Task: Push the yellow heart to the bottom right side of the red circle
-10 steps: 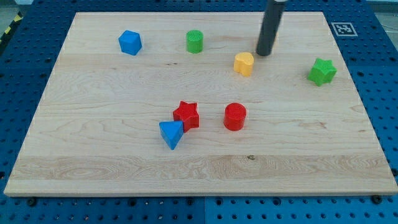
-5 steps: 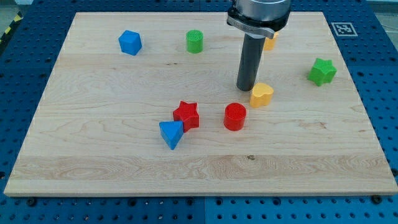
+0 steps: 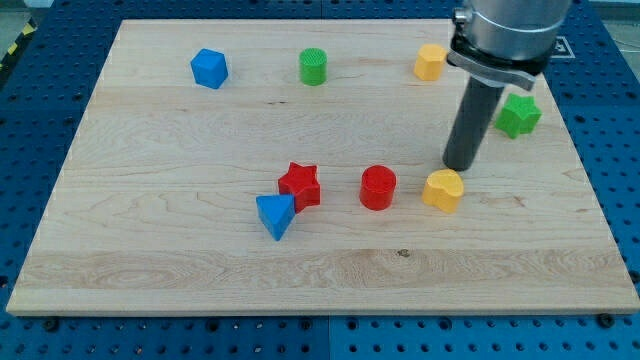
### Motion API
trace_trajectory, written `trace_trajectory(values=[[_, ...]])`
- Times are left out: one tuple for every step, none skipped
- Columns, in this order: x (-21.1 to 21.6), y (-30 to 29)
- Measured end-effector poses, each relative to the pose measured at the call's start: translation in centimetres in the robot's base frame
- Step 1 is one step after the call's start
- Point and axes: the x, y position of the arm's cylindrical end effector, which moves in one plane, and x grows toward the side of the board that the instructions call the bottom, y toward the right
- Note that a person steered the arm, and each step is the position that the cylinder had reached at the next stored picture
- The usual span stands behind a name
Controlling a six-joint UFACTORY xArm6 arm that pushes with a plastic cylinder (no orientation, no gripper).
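The yellow heart [image 3: 443,190] lies on the wooden board just to the right of the red circle [image 3: 378,187], at about the same height in the view. My tip [image 3: 458,166] stands right above the heart, at its upper right edge, touching or nearly touching it. The dark rod rises from the tip toward the view's top right.
A red star [image 3: 300,184] and a blue triangle [image 3: 275,215] lie left of the red circle. A blue block [image 3: 209,68], a green cylinder [image 3: 313,66] and a second yellow block [image 3: 430,62] lie near the top. A green star [image 3: 517,115] is at the right, behind the rod.
The yellow heart has slid down and to the right, from above the red circle to its right side. My tip has followed it, moving right and down.
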Motion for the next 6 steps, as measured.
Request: trace_trajectory(values=[[2.9,-0.2],[3.8,-2.3],[3.9,-3.3],[3.6,-1.9],[4.4,1.6],[7.2,2.1]])
